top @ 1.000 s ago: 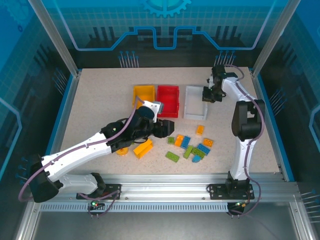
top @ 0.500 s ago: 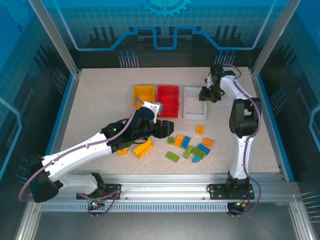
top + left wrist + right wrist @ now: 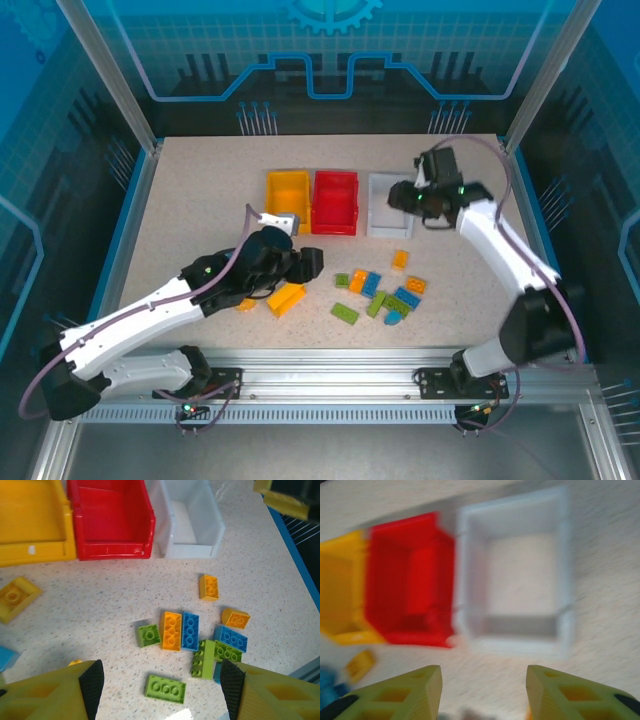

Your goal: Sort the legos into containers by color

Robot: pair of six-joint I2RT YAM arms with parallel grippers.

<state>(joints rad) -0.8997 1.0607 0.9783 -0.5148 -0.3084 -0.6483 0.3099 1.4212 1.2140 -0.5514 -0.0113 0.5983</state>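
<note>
Top external view: the bricks (image 3: 380, 293) lie loose in a cluster near the middle of the table (image 3: 200, 200), with blue, green and orange pieces mixed and several touching. A long orange brick (image 3: 287, 298) lies apart at nine o'clock from the cluster, just beside the left arm. The three bins stand close side by side in a row at about eleven to twelve o'clock from the cluster: the yellow bin (image 3: 287, 188), the red bin (image 3: 335, 200) and the white bin (image 3: 388, 210), from left to right. The left pincer (image 3: 312, 262) hangs at ten o'clock from the cluster, between the bins and the long orange brick, with its tips towards the bricks. In the left wrist view its fingers (image 3: 91, 687) stand well apart and grip nothing. A flat green brick (image 3: 165, 688) lies on the table between them, and an orange piece (image 3: 171, 630) and a blue piece (image 3: 190, 631) touch side by side at twelve o'clock from it. The right pincer (image 3: 398, 197) hangs over the white bin. The right wrist view is blurred, but there its fingers (image 3: 430, 682) are spread apart with nothing between them, and the white bin lies at twelve o'clock and the red bin at ten.
</note>
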